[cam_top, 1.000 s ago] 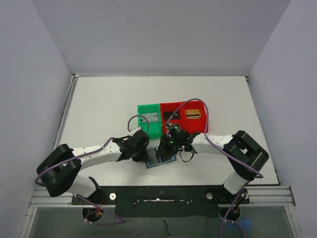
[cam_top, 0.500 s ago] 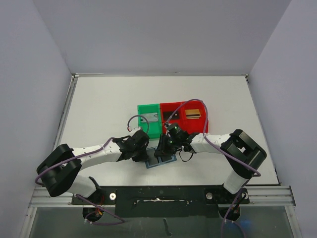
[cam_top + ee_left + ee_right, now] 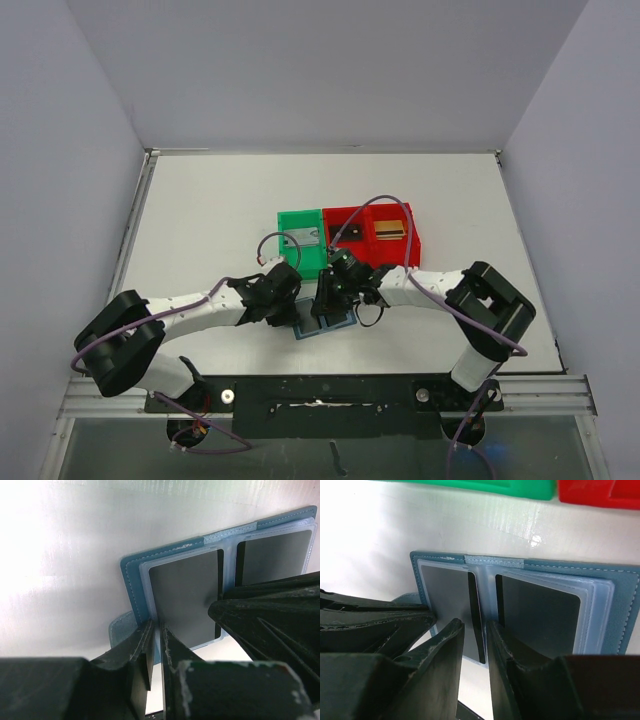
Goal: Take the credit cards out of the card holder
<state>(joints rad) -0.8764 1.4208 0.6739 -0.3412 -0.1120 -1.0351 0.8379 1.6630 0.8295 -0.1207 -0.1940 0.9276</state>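
Left gripper (image 3: 156, 645) clamped on the holder's (image 3: 530, 570) sleeve edge, right fingers (image 3: 447, 655) slightly apart around a dark card (image 3: 476, 615) — I'd pinch squarely, then draw straight.

no readable text, labels, or numbers anywhere

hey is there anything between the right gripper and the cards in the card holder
Nothing visible. The right gripper is already at the open card holder, fingers straddling the edge of a dark card in the clear sleeve. The left gripper sits beside it, not between.
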